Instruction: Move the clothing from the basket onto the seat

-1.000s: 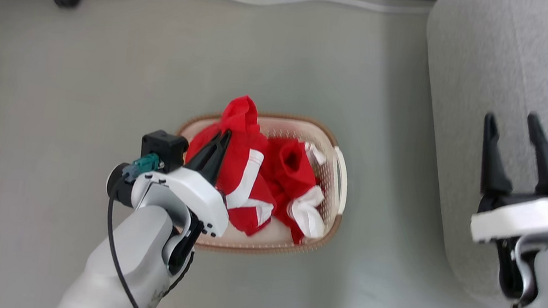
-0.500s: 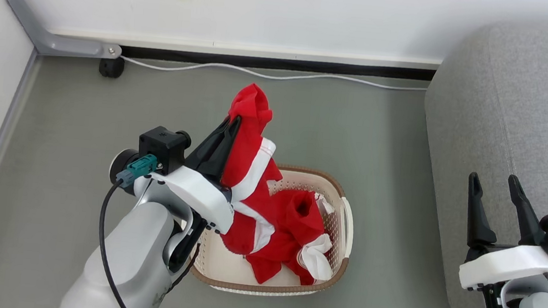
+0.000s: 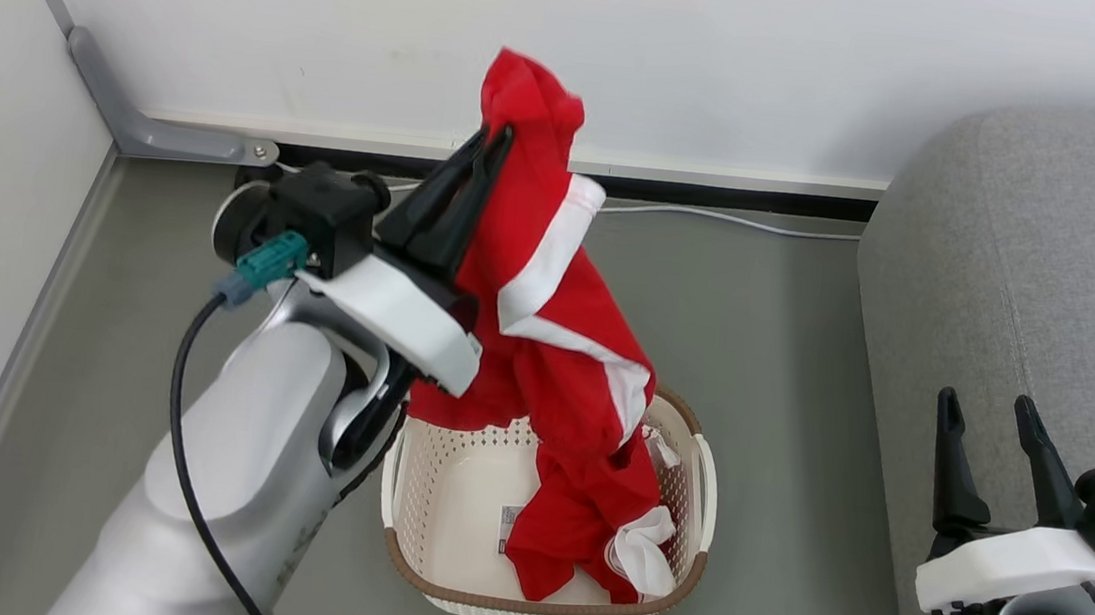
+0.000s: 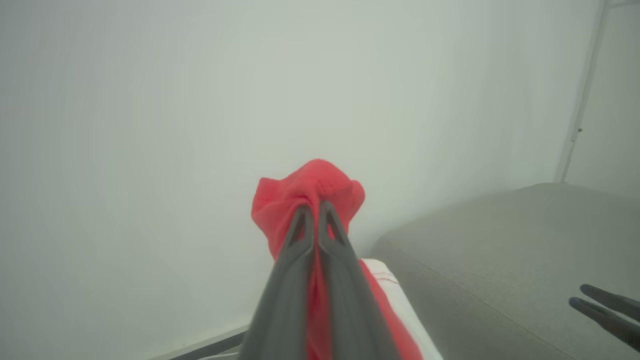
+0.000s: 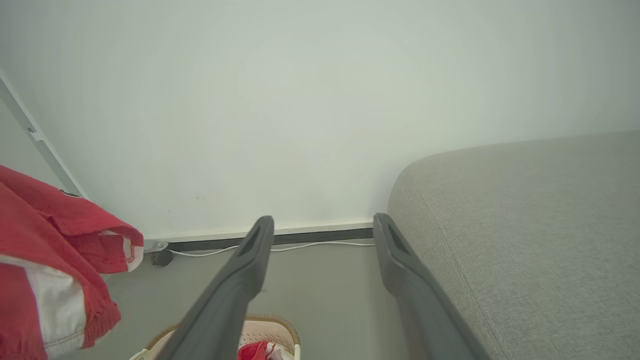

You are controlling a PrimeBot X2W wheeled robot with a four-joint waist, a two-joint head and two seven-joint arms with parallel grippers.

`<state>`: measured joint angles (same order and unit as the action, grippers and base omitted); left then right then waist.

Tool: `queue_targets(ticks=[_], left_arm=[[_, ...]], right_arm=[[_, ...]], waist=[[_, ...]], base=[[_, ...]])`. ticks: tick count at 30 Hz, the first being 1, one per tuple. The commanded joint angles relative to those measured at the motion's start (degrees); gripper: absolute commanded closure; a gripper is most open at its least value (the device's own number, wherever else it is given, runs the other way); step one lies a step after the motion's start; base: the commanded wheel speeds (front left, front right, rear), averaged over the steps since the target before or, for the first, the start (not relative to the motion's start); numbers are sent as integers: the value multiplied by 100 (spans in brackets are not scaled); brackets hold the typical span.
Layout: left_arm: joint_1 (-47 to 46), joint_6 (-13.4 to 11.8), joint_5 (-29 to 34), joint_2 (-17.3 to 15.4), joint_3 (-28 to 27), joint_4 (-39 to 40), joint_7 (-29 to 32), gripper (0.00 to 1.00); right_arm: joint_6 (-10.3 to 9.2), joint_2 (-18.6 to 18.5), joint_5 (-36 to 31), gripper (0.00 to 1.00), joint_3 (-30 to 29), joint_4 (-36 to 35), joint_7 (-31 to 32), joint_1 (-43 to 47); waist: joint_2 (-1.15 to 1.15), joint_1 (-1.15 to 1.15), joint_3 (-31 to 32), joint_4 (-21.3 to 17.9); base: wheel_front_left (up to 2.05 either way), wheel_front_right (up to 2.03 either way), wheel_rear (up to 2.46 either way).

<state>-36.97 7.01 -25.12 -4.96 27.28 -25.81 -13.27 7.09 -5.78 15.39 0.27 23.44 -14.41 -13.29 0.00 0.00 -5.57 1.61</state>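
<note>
Left gripper (image 3: 498, 137): fingers pinched tight on a bunch of the clothing (image 3: 564, 349), held high above the basket (image 3: 703, 483). The red fabric hangs from the grip, and its lower end hangs free above the basket. The basket stands on the floor (image 3: 787, 321), left of the seat (image 3: 1033, 274). Right gripper (image 3: 985, 402): fingers parted, holding nothing, by the seat's left edge.
</note>
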Motion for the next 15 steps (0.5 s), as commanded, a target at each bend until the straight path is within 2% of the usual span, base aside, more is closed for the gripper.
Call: queue_targets(ticks=[1,15], left_arm=[[-330,32,20,-136,-143,260,44,100],[-575,-41,-83,-144,-107,768,319,100]], right_arm=[[40,-19,-77,0,81,-102,-59,10],[40,27,-93,0,162,-72,-59,26]], waist=[[0,0,22,12],[0,0,75,-9]], base=[[0,0,0],[0,0,0]])
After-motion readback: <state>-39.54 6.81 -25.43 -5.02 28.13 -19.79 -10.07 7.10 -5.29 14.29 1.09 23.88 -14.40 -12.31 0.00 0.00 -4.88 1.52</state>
